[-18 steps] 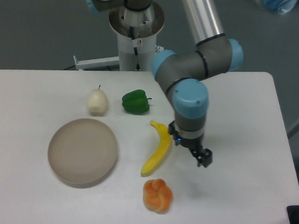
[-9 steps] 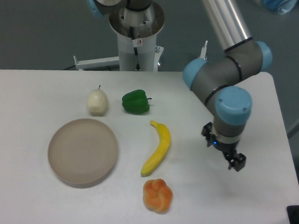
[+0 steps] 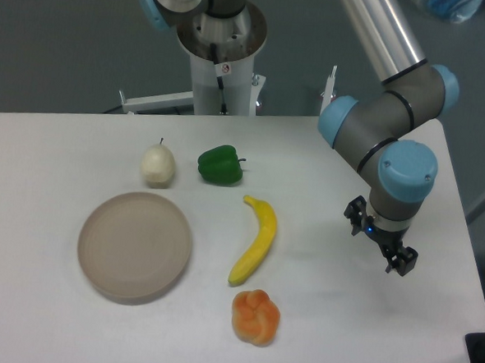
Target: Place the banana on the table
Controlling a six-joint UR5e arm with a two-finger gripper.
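Note:
The yellow banana [image 3: 256, 241] lies flat on the white table [image 3: 55, 145], between the round beige plate and my gripper, with nothing touching it. My gripper [image 3: 381, 241] hangs over the right side of the table, well to the right of the banana. It is empty, and its fingers look spread apart, one [image 3: 354, 214] at the upper left and one [image 3: 404, 262] at the lower right.
A beige plate [image 3: 135, 245] sits at the left. A pale pear [image 3: 158, 165] and a green pepper [image 3: 220, 165] lie behind it. An orange pepper [image 3: 256, 316] lies just below the banana's lower tip. The arm's base [image 3: 220, 53] stands behind the table.
My gripper has moved away to the right from beside the banana, across the table's right half. The banana has stayed where it lies.

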